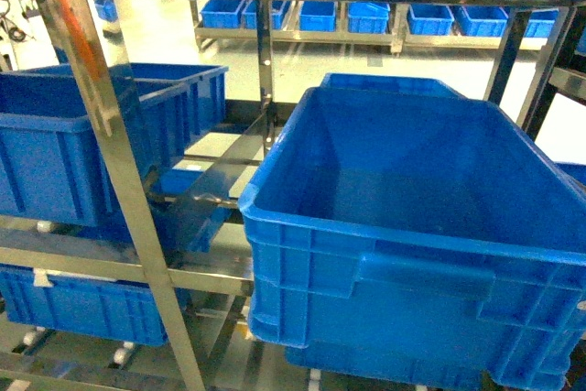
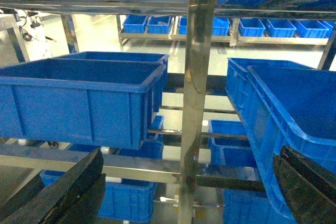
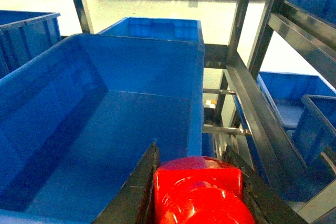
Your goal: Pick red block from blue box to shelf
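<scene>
Over on the left, the left gripper [image 2: 189, 192] hangs with its dark fingers [image 2: 63, 192] spread wide apart, nothing between them. Straight ahead of it, between those fingers, rises a shiny upright of the shelf [image 2: 197, 103]. Ahead and to its left a dark blue crate [image 2: 79, 103] sits on a rail; to its right the wall of a large ribbed crate [image 2: 283, 124] comes close to the right finger.

Across to the right, the right gripper [image 3: 197, 192] is clamped on the red block [image 3: 199, 192], glossy and filling the gap between both fingers [image 3: 134, 192]. Just below and ahead of it lies the open inside of that large ribbed crate [image 3: 105, 129], its floor bare. To the gripper's right run the shelf's steel rails [image 3: 257, 114], with more crates beyond. In the head view, neither gripper shows.
</scene>
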You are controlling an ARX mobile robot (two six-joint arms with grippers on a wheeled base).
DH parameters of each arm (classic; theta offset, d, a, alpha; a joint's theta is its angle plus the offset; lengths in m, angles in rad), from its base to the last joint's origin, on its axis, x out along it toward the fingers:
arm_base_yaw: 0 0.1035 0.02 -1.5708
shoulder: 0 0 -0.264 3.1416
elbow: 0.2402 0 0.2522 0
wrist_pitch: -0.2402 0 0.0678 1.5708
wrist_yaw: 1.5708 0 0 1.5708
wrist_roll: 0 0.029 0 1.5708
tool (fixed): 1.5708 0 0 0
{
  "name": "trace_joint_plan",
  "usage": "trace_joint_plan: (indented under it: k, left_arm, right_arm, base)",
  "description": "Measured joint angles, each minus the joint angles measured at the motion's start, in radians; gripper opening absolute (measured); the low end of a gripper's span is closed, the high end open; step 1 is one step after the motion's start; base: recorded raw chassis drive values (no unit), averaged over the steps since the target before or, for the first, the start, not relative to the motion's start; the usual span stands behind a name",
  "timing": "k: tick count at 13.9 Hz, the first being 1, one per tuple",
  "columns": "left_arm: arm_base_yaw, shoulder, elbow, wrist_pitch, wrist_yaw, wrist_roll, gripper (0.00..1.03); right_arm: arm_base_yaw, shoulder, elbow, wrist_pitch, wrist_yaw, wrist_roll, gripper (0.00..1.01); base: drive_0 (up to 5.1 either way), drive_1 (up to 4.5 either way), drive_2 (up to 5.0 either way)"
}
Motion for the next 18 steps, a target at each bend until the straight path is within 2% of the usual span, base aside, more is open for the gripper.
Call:
trace_joint_plan:
  k: [18]
  left_arm:
    - [0.0, 0.0, 0.0, 0.0, 0.0, 0.0, 0.98]
  right_arm:
    - [0.0, 0.0, 0.0, 0.0, 0.0, 0.0, 0.28]
  base:
    - [0.0, 0.0, 0.0]
